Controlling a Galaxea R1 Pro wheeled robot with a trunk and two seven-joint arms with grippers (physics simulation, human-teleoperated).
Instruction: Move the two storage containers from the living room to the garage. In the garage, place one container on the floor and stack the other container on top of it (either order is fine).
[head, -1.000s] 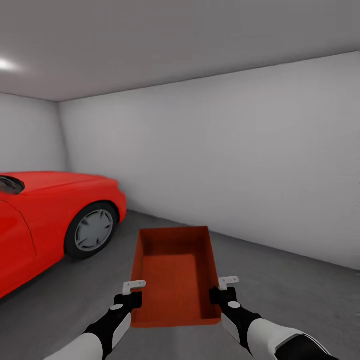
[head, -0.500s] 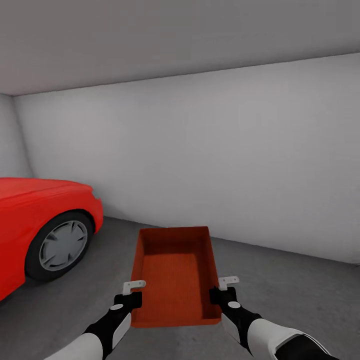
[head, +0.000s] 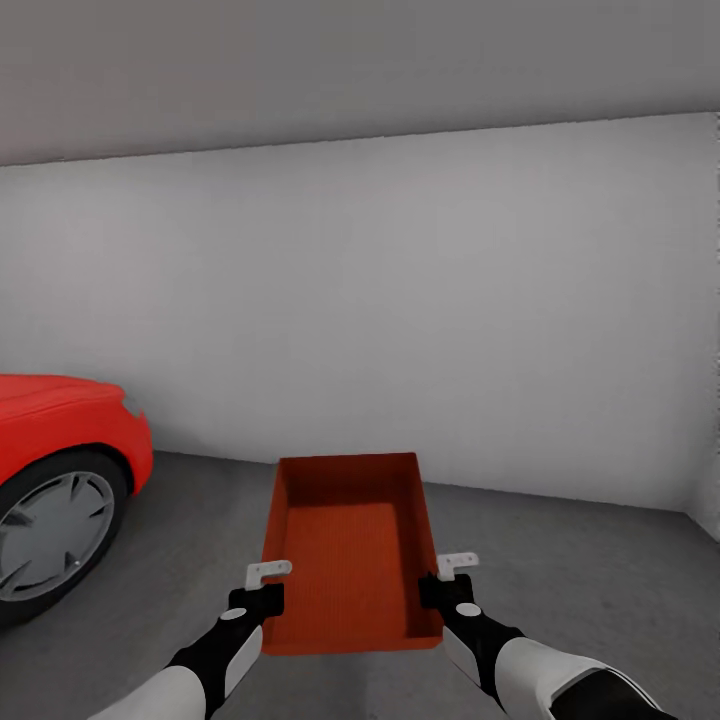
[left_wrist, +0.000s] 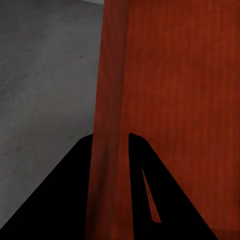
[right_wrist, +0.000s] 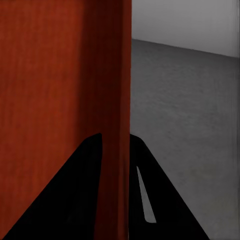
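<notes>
One orange-red storage container (head: 350, 550) hangs in front of me above the dark grey garage floor (head: 580, 570), its ribbed inside empty. My left gripper (head: 262, 598) is shut on its left long wall, and my right gripper (head: 436, 592) is shut on its right long wall. In the left wrist view the container wall (left_wrist: 107, 125) runs between the two black fingers (left_wrist: 70, 200). The right wrist view has the other wall (right_wrist: 120, 100) pinched between the dark fingers (right_wrist: 75, 200) in the same way, with floor (right_wrist: 190, 120) beside it.
A bright red car (head: 50, 430) with a grey wheel (head: 45, 530) stands at the left. A plain white-grey wall (head: 400, 300) closes the room a short way ahead, meeting a side wall at the far right (head: 710, 500).
The whole view has swung to the right: the red car has slid towards the left edge and a right-hand wall corner has come in. Both grippers hold the container as before.
</notes>
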